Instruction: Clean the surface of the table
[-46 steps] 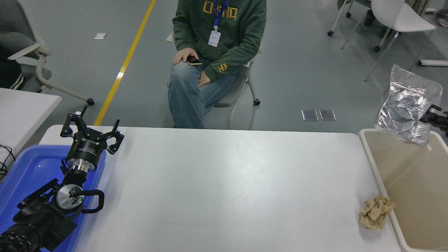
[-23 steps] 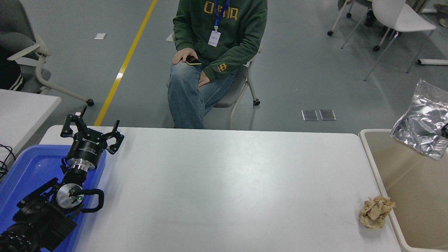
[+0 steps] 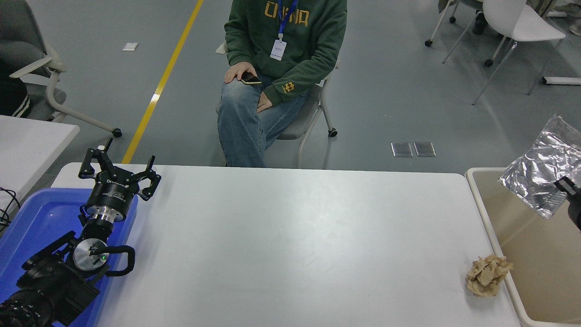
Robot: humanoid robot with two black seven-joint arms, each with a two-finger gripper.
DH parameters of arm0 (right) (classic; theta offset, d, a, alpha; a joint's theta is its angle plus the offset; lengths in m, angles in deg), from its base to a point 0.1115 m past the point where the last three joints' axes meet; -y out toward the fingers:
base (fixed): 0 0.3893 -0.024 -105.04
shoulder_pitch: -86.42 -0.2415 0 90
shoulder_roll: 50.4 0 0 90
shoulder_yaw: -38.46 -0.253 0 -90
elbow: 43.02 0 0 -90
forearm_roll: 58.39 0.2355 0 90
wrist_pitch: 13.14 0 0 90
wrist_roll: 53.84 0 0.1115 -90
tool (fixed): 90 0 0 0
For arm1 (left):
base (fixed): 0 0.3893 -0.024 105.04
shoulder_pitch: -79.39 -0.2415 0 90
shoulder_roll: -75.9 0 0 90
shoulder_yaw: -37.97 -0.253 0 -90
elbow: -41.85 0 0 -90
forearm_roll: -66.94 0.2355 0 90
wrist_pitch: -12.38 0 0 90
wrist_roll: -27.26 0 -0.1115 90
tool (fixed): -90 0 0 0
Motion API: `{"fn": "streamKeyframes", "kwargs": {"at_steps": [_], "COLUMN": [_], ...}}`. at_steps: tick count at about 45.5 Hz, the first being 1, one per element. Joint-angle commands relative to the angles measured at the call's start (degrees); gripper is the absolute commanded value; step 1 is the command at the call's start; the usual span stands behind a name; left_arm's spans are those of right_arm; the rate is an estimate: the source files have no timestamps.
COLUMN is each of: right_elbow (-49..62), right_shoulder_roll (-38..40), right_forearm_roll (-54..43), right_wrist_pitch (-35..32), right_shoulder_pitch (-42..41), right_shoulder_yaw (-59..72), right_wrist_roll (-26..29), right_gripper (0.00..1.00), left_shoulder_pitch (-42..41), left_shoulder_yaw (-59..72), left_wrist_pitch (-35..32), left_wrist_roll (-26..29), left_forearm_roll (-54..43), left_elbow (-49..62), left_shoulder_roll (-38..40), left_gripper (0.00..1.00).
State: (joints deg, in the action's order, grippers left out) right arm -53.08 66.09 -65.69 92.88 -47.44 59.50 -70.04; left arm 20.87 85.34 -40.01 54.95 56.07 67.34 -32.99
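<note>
From the head view, the large matte white tabletop (image 3: 290, 240) is filling the middle of the picture, running from the blue plastic tray (image 3: 32, 218) at its left end to the beige rectangular bin (image 3: 540, 254) standing just beside its right end. One crumpled ball of tan paper (image 3: 486, 275) is lying on the tabletop near the right edge, close to the bin's wall.

The left gripper (image 3: 119, 169) is resting parked at the lower left over the tray's far corner, its fingers spread wide and holding nothing. The right gripper (image 3: 569, 190) is showing only as a dark sliver at the right edge, over the bin; it is pinching the lower corner of a crinkled silver foil bag (image 3: 542, 177), which is hanging above the bin's opening.

A person in a green hoodie (image 3: 286, 41) is sitting on a chair beyond the far side.

The tabletop looks stiff, smooth and likely slippery, so nothing on it needs gripping but the litter. The paper ball looks light and soft, and should be pinched across its middle from above.
</note>
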Motion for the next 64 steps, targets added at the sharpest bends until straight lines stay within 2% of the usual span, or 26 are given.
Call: {"fn": "streamKeyframes", "kwargs": {"at_steps": [1, 14, 16, 18, 20, 21, 22, 55, 64], "right_elbow": [1.8, 4.1, 4.1, 4.1, 4.0, 3.9, 3.9, 3.2, 2.2], "right_shoulder_roll": [-3.0, -4.5, -4.5, -4.5, -4.4, -4.2, -4.2, -1.6, 0.9], "right_forearm_roll": [0.7, 0.8, 1.1, 1.6, 1.8, 1.9, 1.8, 1.8, 1.9], "right_wrist_pitch": [3.4, 4.3, 4.4, 4.4, 4.3, 4.0, 3.8, 3.1, -3.3], "right_shoulder_pitch": [2.8, 3.9, 3.9, 3.9, 4.0, 4.0, 4.0, 3.7, 3.3], "right_shoulder_yaw": [-4.7, -5.7, -6.4, -7.6, -9.3, -9.9, -10.3, -11.2, -11.3], "right_wrist_roll": [0.4, 1.1, 1.2, 1.3, 1.3, 1.3, 1.4, 1.3, 0.8], "right_gripper": [0.0, 0.01, 0.18, 0.49, 0.73, 0.9, 1.0, 1.0, 1.0], "left_shoulder_pitch": [0.1, 0.1, 0.1, 0.1, 0.1, 0.1, 0.1, 0.1, 0.1], "left_shoulder_yaw": [0.0, 0.0, 0.0, 0.0, 0.0, 0.0, 0.0, 0.0, 0.0], "left_wrist_pitch": [0.0, 0.0, 0.0, 0.0, 0.0, 0.0, 0.0, 0.0, 0.0], "left_wrist_roll": [0.0, 0.1, 0.1, 0.0, 0.0, 0.1, 0.1, 0.0, 0.1], "left_forearm_roll": [0.0, 0.0, 0.0, 0.0, 0.0, 0.0, 0.0, 0.0, 0.0], "left_elbow": [-0.1, -0.1, -0.1, -0.1, -0.1, -0.1, -0.1, 0.0, -0.1], "left_shoulder_roll": [0.0, 0.0, 0.0, 0.0, 0.0, 0.0, 0.0, 0.0, 0.0], "left_gripper": [1.0, 1.0, 1.0, 1.0, 1.0, 1.0, 1.0, 1.0, 1.0]}}
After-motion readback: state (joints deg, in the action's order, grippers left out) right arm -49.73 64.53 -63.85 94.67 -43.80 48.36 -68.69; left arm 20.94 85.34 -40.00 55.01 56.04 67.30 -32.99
